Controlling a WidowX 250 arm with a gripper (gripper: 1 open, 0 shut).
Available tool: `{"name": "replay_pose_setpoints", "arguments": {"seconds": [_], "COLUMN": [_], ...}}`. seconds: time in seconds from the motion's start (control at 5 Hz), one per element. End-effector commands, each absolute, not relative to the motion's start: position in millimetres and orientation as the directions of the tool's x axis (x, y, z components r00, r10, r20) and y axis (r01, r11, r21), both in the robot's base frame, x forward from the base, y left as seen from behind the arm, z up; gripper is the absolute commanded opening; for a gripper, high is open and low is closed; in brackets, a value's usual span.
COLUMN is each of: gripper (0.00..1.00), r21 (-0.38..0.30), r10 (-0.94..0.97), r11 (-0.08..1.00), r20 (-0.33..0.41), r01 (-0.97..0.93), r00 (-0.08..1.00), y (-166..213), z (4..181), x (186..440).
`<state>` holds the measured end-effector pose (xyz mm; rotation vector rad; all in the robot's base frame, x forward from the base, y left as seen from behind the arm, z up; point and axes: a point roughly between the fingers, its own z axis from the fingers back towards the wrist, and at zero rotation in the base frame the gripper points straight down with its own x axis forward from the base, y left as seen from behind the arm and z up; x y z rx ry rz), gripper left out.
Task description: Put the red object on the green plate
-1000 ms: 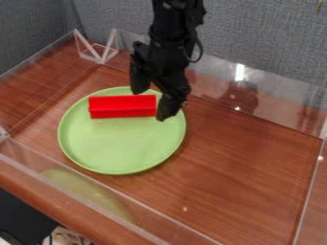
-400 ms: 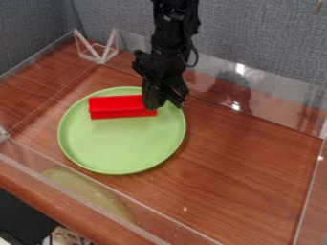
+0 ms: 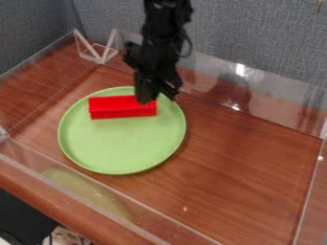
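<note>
Approaching the grasp seems to be the step in hand: the red block lies on the green plate, the blurred pincer looks closed at its right end, apparently gripping nothing, and should move over the block's middle and lower.

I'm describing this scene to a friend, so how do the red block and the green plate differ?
The red block is oblong, while the green plate is round. The block is red; the plate is lime green. The block is clearly smaller than the plate, which extends well beyond it. Both are plain, each in a single colour.
</note>
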<state>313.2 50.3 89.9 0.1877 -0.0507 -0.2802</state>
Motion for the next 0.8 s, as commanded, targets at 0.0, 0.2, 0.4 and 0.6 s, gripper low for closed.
{"name": "replay_pose_setpoints", "arguments": {"seconds": [0.0,0.2,0.4,0.6], "gripper": [0.00,0.00,0.00,0.00], "r21": [0.192,0.185,0.177,0.161], "r10": [-0.277,-0.296,-0.307,-0.313], "r11": [0.946,0.941,0.940,0.939], "r20": [0.055,0.053,0.054,0.041], "r01": [0.262,0.282,0.293,0.303], "r00": [0.959,0.954,0.950,0.949], "y": [64.5,52.5,43.2,36.5], "z": [92.6,86.0,80.5,67.5], "x": [298.7,291.2,288.8,287.8]}}
